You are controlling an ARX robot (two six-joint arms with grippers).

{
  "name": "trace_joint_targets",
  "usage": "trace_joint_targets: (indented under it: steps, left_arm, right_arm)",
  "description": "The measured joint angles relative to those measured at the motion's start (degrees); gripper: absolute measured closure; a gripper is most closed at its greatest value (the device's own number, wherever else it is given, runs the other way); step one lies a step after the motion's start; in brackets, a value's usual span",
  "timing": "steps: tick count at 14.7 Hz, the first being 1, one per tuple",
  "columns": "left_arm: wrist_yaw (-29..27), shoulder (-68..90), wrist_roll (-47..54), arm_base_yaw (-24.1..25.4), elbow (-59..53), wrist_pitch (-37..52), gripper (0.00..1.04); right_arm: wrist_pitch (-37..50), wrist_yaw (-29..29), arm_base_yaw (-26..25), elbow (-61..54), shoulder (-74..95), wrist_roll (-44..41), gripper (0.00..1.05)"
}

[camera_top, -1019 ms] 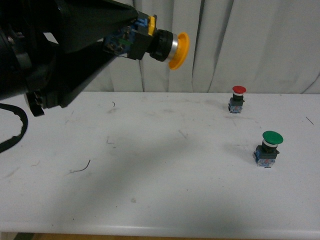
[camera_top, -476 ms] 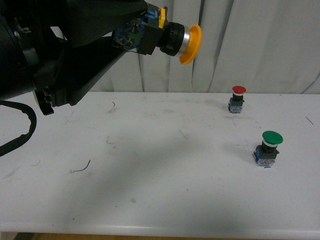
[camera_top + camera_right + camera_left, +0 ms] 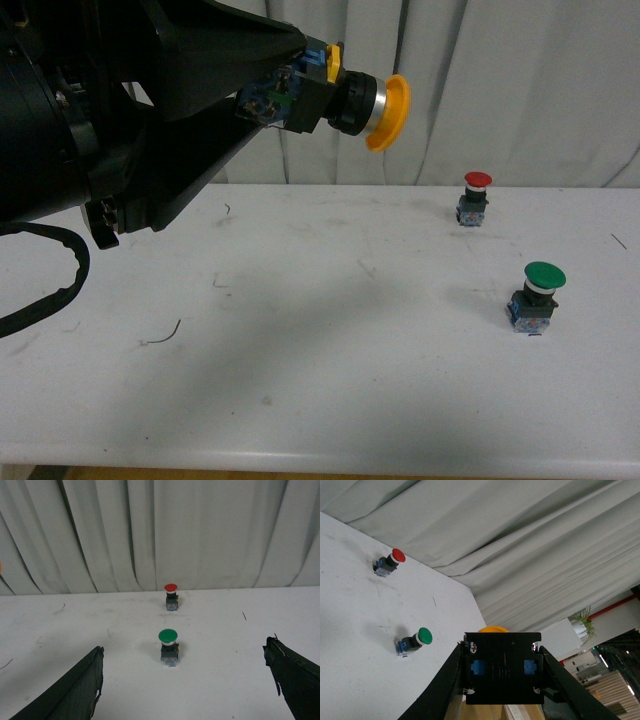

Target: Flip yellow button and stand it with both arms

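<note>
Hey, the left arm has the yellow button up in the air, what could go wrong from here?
1. The left gripper clamps the yellow button by its base only, high over the table; a slip could mean a long drop.
2. The open right gripper sits well above the table, facing the green button and red button; dipping low for the handover could topple them.

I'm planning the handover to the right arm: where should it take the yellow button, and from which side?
Probably the silver collar and black neck of the yellow button, coming in from the robot's right. The left gripper is clamped on the base block, so only the other end is free, and the cap points sideways to the right.
</note>
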Motion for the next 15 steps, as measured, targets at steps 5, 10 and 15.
trace_joint_targets:
  steps: [5, 10, 15]
  left_arm:
    - [-0.33, 0.0, 0.09, -0.28, 0.26, -0.76, 0.69]
    - [-0.55, 0.33, 0.24, -0.24, 0.72, 0.24, 0.69]
    - [-0.79, 1.62, 0.28, -0.66, 0.74, 0.44, 0.69]
  right_arm:
    - [35.36, 3.21, 5.42, 12.0, 37.9, 5.07, 0.06]
    - [43.43, 1.81, 15.23, 37.9, 72.85, 12.07, 0.06]
    - [63.1, -17.44, 15.76, 30.95, 79.17, 35.93, 0.06]
